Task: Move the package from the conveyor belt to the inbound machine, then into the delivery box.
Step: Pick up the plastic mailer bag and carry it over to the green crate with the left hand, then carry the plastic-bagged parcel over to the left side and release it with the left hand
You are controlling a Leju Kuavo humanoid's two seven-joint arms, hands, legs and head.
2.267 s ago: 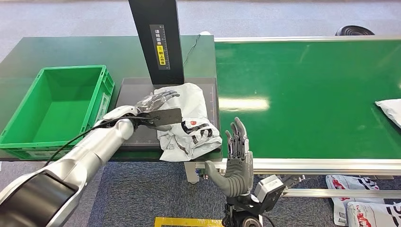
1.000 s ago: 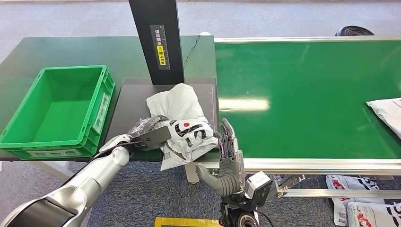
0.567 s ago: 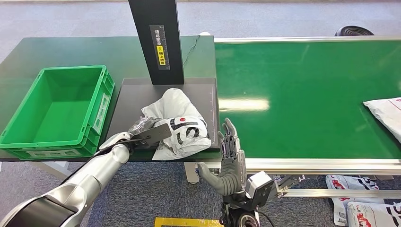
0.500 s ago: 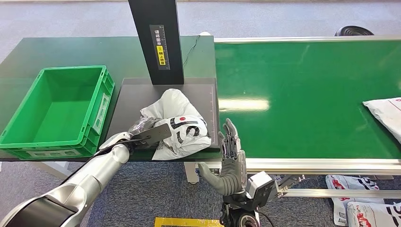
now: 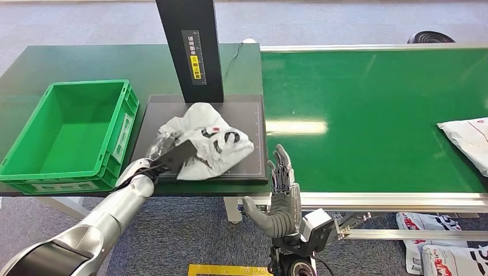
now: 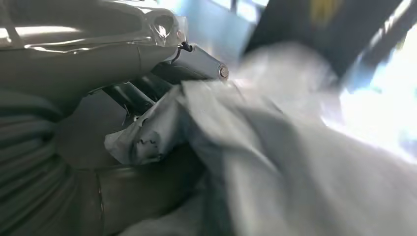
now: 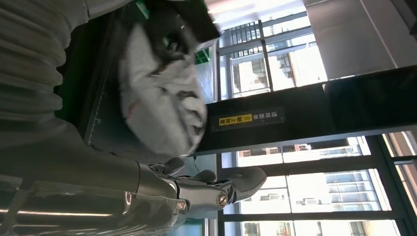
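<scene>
A crumpled white package (image 5: 207, 142) with black and red print lies on the dark plate of the inbound machine (image 5: 247, 115). My left hand (image 5: 167, 150) grips its near left edge; the left wrist view shows the white film (image 6: 275, 162) bunched between thumb and fingers (image 6: 196, 61). My right hand (image 5: 282, 195) stands upright and spread in front of the belt's near rail, holding nothing, to the right of the package (image 7: 157, 93). The green delivery box (image 5: 75, 132) sits left of the machine, with nothing in it.
The machine's black post (image 5: 193, 49) rises behind the plate. Another white package (image 5: 466, 135) lies on the green conveyor belt (image 5: 368, 115) at its right edge. More packages (image 5: 443, 253) lie on the floor at lower right.
My left hand has drawn the package a little back from the table's front edge and to the left over the plate. The package on the belt has drifted left. My right hand barely moved.
</scene>
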